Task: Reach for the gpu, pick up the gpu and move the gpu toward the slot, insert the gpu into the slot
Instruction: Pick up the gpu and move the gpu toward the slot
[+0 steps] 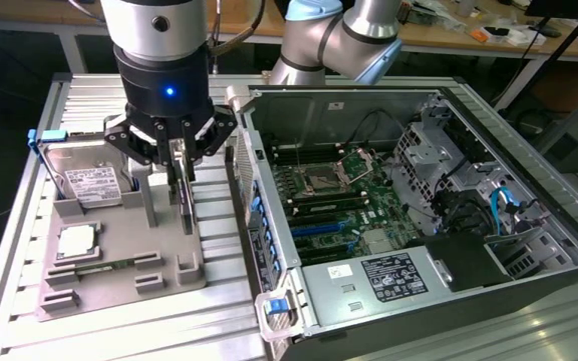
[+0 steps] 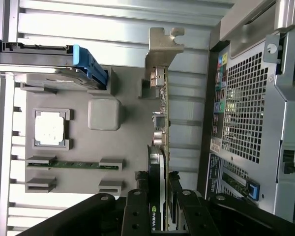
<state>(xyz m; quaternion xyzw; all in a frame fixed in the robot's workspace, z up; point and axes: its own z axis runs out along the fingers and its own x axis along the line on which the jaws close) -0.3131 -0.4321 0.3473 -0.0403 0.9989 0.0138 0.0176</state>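
Note:
The gpu [image 1: 184, 201] hangs on its edge above the grey holder tray [image 1: 118, 282], a thin dark card with its grey metal bracket [image 2: 160, 51] at the far end. My gripper [image 1: 180, 167] holds it from above, one finger on each face of the card. In the wrist view the fingers [image 2: 139, 206] press against the gpu [image 2: 158, 147] near its fan end, and the card is already out of the holder. The blue slot [image 1: 319, 226] lies on the green motherboard inside the open computer case, to the exterior view's right of the tray.
The tray holds a silver hard drive [image 1: 93, 184] with a white label, a square processor chip [image 1: 75, 241] and a memory stick [image 1: 103, 265]. The case's side wall [image 1: 254, 226] rises right next to the gpu. Cables and a drive cage [image 1: 439, 158] crowd the case's far side.

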